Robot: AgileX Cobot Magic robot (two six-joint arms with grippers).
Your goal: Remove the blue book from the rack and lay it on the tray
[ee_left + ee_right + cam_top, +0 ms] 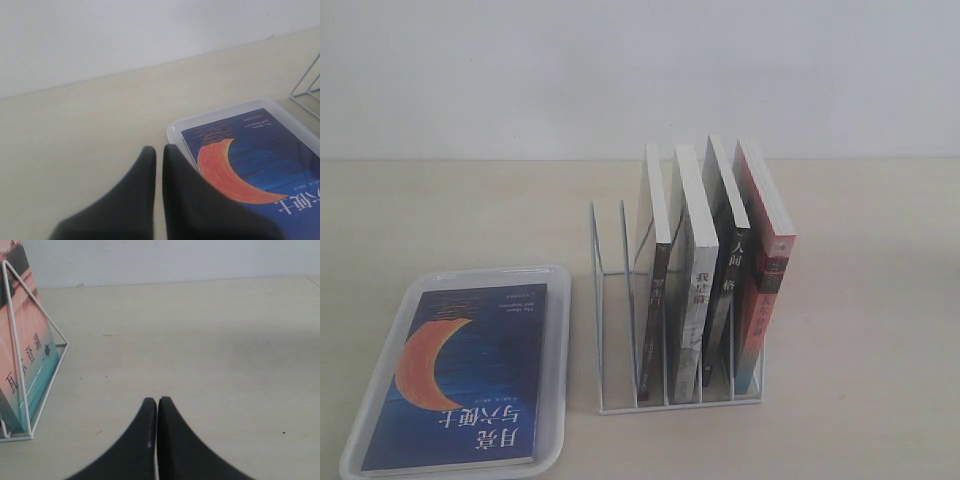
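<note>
Book [460, 375] lay flat in tray [557, 330]; L fingers [142, 195] & R fingers [167, 440] together, empty. Best: back off w/o nudging tray.

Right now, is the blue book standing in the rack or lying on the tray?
Lying flat: the blue book rests cover up inside the tray, clear of the rack.
</note>
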